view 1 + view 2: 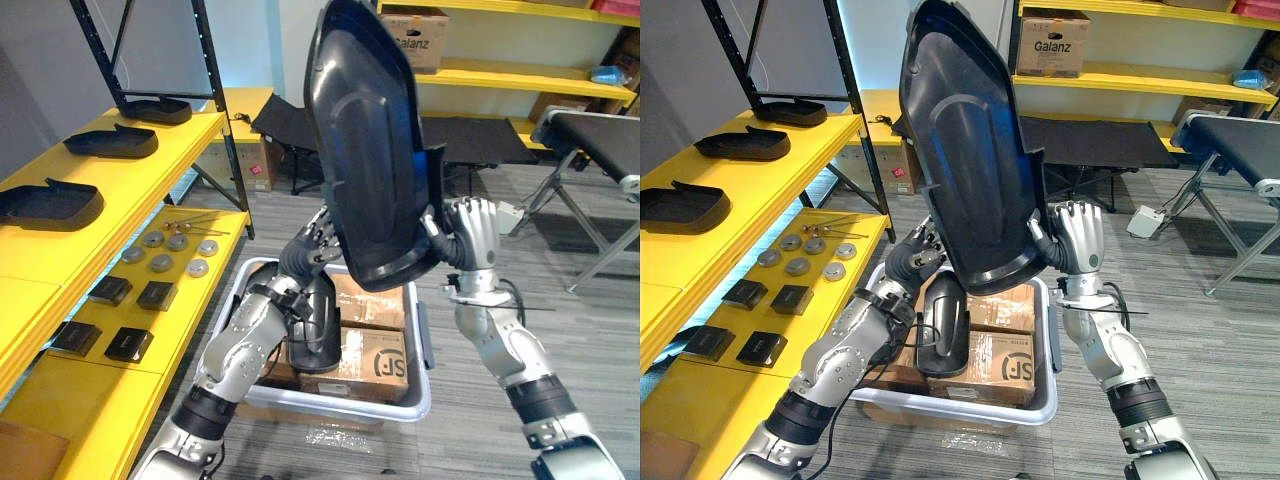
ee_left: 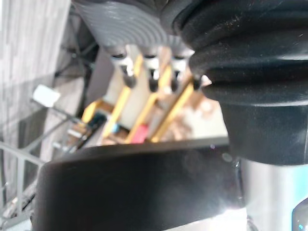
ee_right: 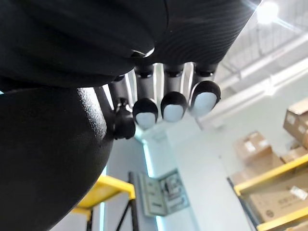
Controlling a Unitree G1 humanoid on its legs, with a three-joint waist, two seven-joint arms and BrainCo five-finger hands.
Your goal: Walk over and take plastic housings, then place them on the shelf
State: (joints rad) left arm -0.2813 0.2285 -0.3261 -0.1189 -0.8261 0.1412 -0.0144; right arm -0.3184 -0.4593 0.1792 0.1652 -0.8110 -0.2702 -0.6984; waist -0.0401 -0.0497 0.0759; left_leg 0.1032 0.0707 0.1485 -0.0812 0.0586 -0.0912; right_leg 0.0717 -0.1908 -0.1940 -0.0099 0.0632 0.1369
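Note:
A large black plastic housing [image 1: 370, 150] is held upright in front of me, in my right hand. My left hand [image 1: 315, 245] is open beside its lower left edge. My right hand [image 1: 470, 232] has fingers and thumb curled round its lower right rim; the right wrist view shows those fingertips [image 3: 173, 106] bent beside the housing [image 3: 48, 154]. Below, a smaller black housing [image 1: 315, 335] stands in a grey bin [image 1: 330, 405] on cardboard boxes. Three more black housings [image 1: 50, 203] [image 1: 112, 142] [image 1: 155, 108] lie on the upper level of the yellow shelf [image 1: 150, 160] at the left.
The shelf's lower level [image 1: 190, 320] carries several metal discs [image 1: 165, 262] and small black boxes [image 1: 130, 343]. Black folding tables [image 1: 600, 140] stand at the right and back. Yellow racks [image 1: 520, 75] with cardboard boxes line the far wall.

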